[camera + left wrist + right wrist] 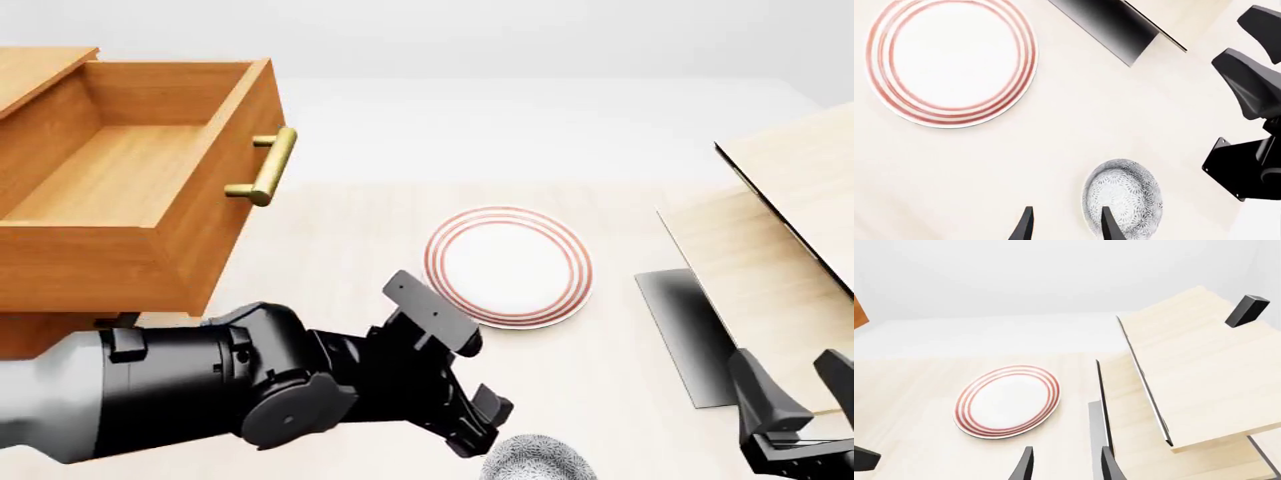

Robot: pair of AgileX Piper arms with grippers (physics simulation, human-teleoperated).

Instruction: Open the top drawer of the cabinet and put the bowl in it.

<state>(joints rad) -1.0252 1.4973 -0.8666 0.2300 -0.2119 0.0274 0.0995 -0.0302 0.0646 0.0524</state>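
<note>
Left gripper (1066, 225): two dark tapered fingers spread apart, pinching nothing, poised above the table (334, 260). One fingertip overlaps the rim of the bowl (1123, 196) in the left wrist view; whether it touches cannot be told.

Bowl: small, round, deep, white with dense blue-grey speckle inside and out. Stands upright, mouth up, at the near edge of the table, just beside the left gripper; only its top edge shows in the front view.

Plate (509, 265): flat, white, red rings around the rim. Lies mid-table, apart from the bowl, between the cabinet (40, 330) and the shelf (787, 260).

Shelf: pale light wood, flat tilted boards with dark edges, on the right.

Right gripper (1066, 464): fingers spread, holding nothing, low at the right, near the shelf.

Top drawer (120, 190): orange-brown wood, deep box, pulled out, open side up, interior bare. Front panel faces right; brass bar handle (267, 167) on it.
</note>
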